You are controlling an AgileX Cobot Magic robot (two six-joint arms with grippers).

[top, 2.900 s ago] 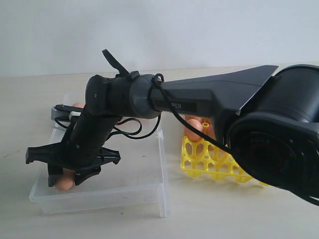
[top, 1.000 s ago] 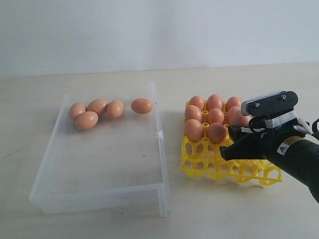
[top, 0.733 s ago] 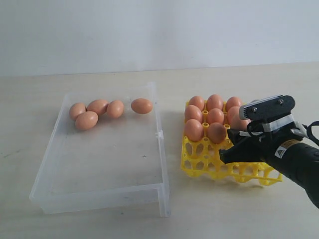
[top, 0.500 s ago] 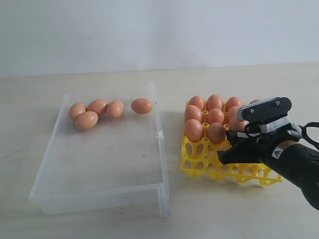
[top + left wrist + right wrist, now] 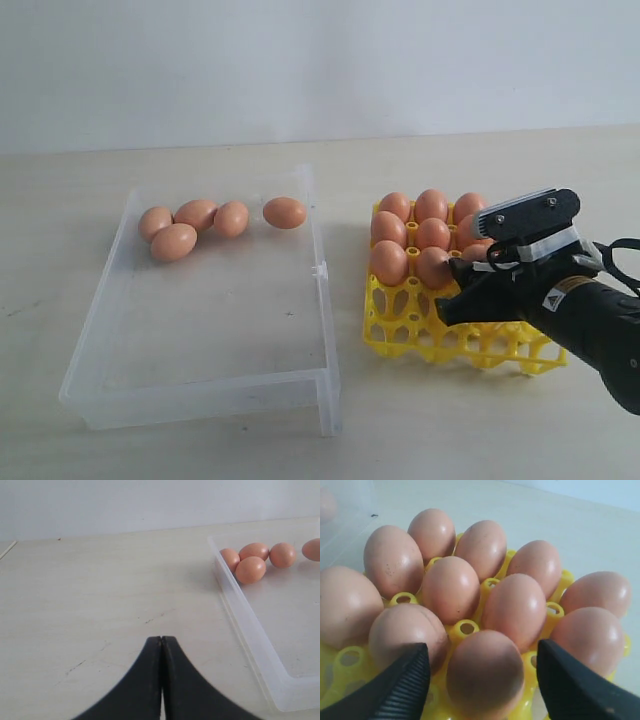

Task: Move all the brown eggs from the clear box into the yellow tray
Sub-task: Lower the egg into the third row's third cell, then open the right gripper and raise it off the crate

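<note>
broadly, the pale beige desk (image 5: 200,455) carries everything. on its left lies the clear box (image 5: 322,330), a large shallow rectangle of transparent plastic with low walls. just to its right, not touching it, sits the yellow tray (image 5: 400,325), a bright plastic lattice of round cups.

the right end effector (image 5: 482,685), black with ribbed pads, hangs low over the near right part of the tray. its jaws stand wide on either side of one upright egg (image 5: 485,670) seated in a cup. a gap shows on each side, so it grips nothing. the left end effector (image 5: 161,680) sits over bare desk to the left of the box, its two black fingers pressed together with nothing between them.

the brown eggs (image 5: 196,214), small, smooth and orange-brown, are split between the two containers. five lie on their sides along the far end of the box, four huddled at the far left and one (image 5: 284,212) a little apart to their right. the right wrist view shows eleven standing in tray cups, filling the far rows.

by my reckoning the job is roughly two thirds done. five eggs remain to carry over, and the tray's near cups look open to take them.
</note>
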